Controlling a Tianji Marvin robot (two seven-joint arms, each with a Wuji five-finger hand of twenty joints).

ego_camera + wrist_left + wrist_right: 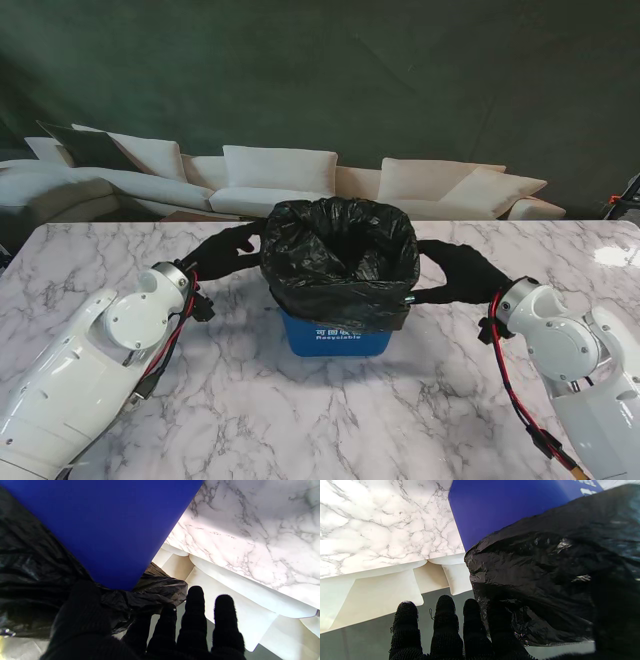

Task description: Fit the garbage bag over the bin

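— Two things sit mid-frame on the white marble table (pixel 300 410), right?

— Yes: a blue plastic recycling bin (pixel 335 340) with a crinkled black garbage bag (pixel 340 260) draped over its rim, hanging partway down.

— And the black-gloved left hand (pixel 225 248)?

— Thumb and forefinger pinch the bag's edge; the other fingers (pixel 195 610) lie straight, slightly apart.

— The black-gloved right hand (pixel 462 272)?

— Pressed against the bag's opposite side, fingers (pixel 445 620) extended side by side; I cannot tell whether it grips.

Overhead stand; 2 close wrist views
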